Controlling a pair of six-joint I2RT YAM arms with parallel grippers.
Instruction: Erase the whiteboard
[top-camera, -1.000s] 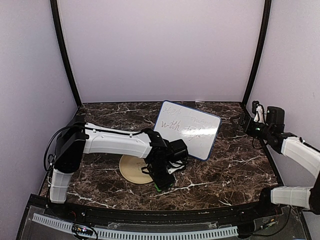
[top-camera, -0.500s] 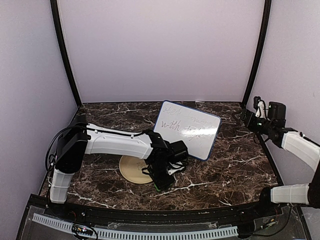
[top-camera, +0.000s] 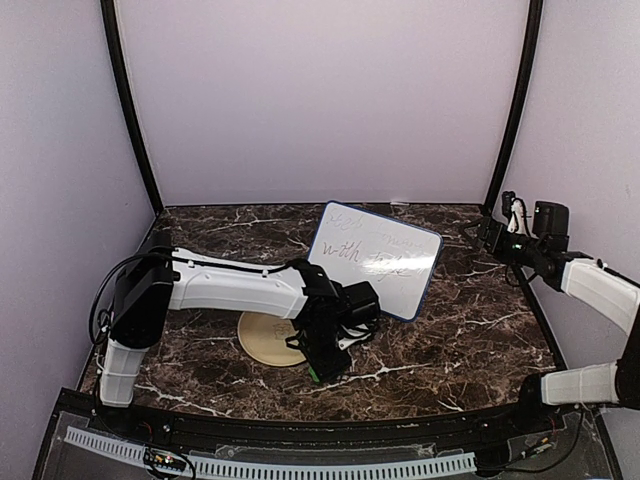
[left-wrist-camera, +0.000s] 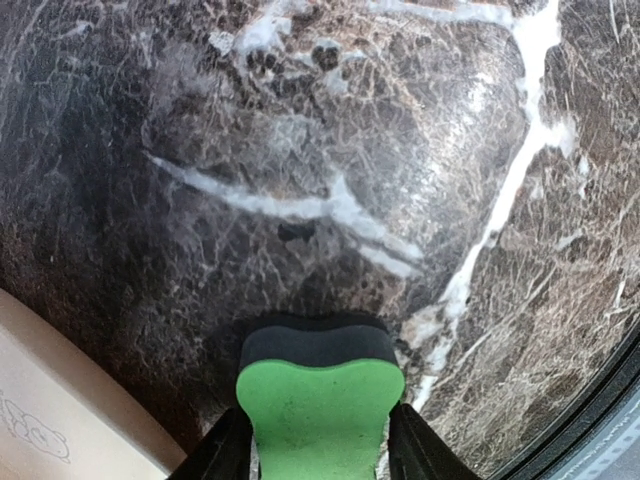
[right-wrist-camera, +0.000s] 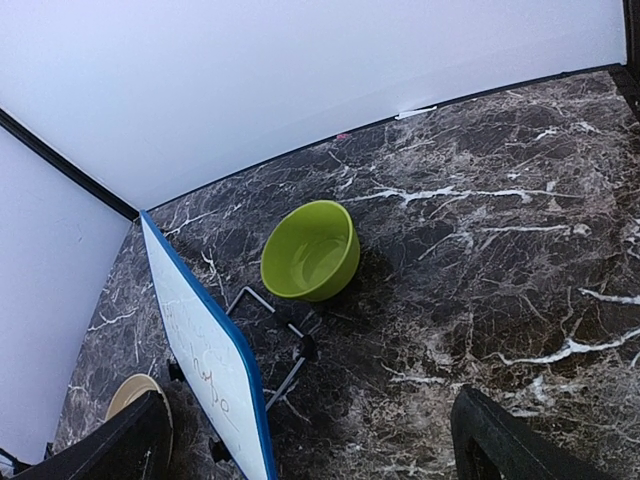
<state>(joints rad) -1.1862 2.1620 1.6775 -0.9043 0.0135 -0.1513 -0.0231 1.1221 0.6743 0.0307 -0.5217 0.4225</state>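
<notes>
The whiteboard (top-camera: 375, 259), white with a dark-blue frame and faint writing, stands tilted on its easel at the table's middle back; it shows at a slant in the right wrist view (right-wrist-camera: 205, 360). My left gripper (top-camera: 314, 372) points down at the marble in front of the board, closing on the green eraser (left-wrist-camera: 320, 405), whose dark felt side faces the table. My right gripper (top-camera: 484, 235) is open and empty, raised at the far right, well apart from the board.
A round tan plate (top-camera: 268, 338) lies under my left arm, left of the board. A lime-green bowl (right-wrist-camera: 311, 251) sits behind the board beside its wire easel stand (right-wrist-camera: 285, 340). Purple walls close in the table.
My right arm has barely moved. The left gripper has stayed put with the eraser.
</notes>
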